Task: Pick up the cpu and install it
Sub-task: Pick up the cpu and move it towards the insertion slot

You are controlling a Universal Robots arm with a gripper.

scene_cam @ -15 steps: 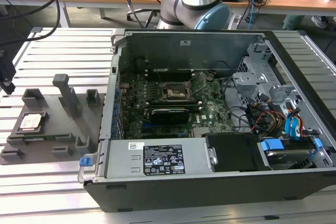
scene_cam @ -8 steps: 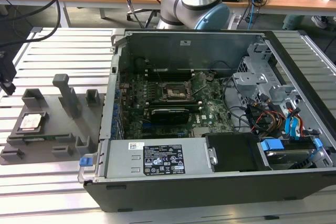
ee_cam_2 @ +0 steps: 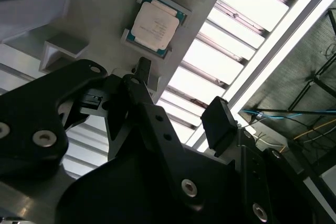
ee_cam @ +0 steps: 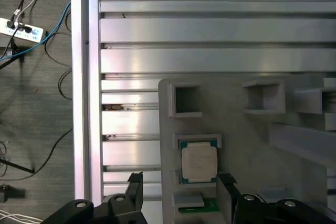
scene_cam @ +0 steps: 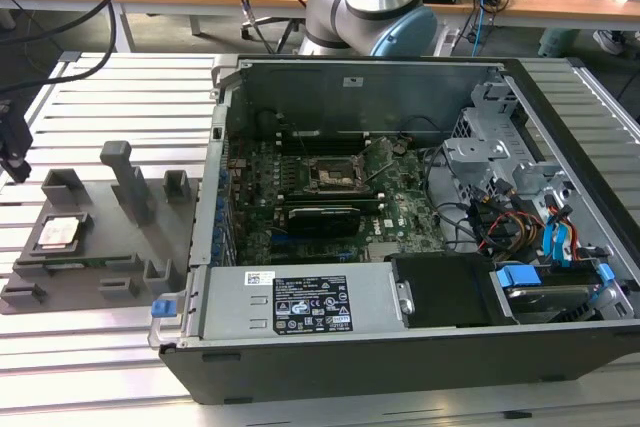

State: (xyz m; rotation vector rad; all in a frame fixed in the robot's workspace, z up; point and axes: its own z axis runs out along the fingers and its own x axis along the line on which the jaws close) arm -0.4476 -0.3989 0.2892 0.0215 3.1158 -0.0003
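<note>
Exterior view puts my claw (scene_cam: 14,162) at the exterior view's left edge, hanging above the left end of the grey tray (scene_cam: 120,247). The tray lies flat on the slatted metal table (scene_cam: 100,87). The cpu (scene_cam: 60,234) rests flat in a shallow recess near the tray's left end, silver top up, with the tray's upright blocks (scene_cam: 130,182) to its right. Right beside the tray, on the right of the table, stands the open computer case (scene_cam: 400,347). Its motherboard (scene_cam: 400,212) is bare, and the dark square socket (scene_cam: 330,172) sits toward the board's far side.

In the first wrist view I look straight down on the cpu (ee_cam: 198,162), framed by a thin teal rim in its recess. My claw (ee_cam: 181,188) is spread wide. Its two black fingers (ee_cam: 135,188) stand one to each side of the chip's line, with nothing gripped between them. They are raised clear of the chip and do not touch it.

In the second wrist view my claw (ee_cam_2: 180,90) is seen from behind its linkage. The cpu (ee_cam_2: 154,26) lies beyond the fingertips, near one finger and apart from the other.
</note>
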